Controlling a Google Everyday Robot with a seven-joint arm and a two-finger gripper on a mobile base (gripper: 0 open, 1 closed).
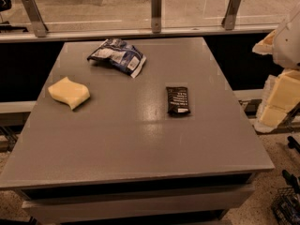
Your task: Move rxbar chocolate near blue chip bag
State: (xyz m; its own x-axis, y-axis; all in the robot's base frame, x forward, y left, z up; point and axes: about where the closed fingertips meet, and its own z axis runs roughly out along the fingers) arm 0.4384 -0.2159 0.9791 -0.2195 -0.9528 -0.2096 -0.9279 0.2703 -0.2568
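The rxbar chocolate (178, 101), a small flat dark bar with white print, lies flat right of the middle of the grey table (131, 144). The blue chip bag (117, 56), crumpled dark blue foil with white patches, lies at the back of the table, left of centre. The bar and the bag are well apart. My arm shows as white and pale parts at the right edge of the view, and my gripper (266, 43) is there, off the table, to the right of and beyond the bar. It holds nothing that I can see.
A yellow wavy sponge (69, 93) lies on the left side of the table. A rail with metal posts (156, 6) runs behind the table. A wire basket (287, 205) stands on the floor at the lower right.
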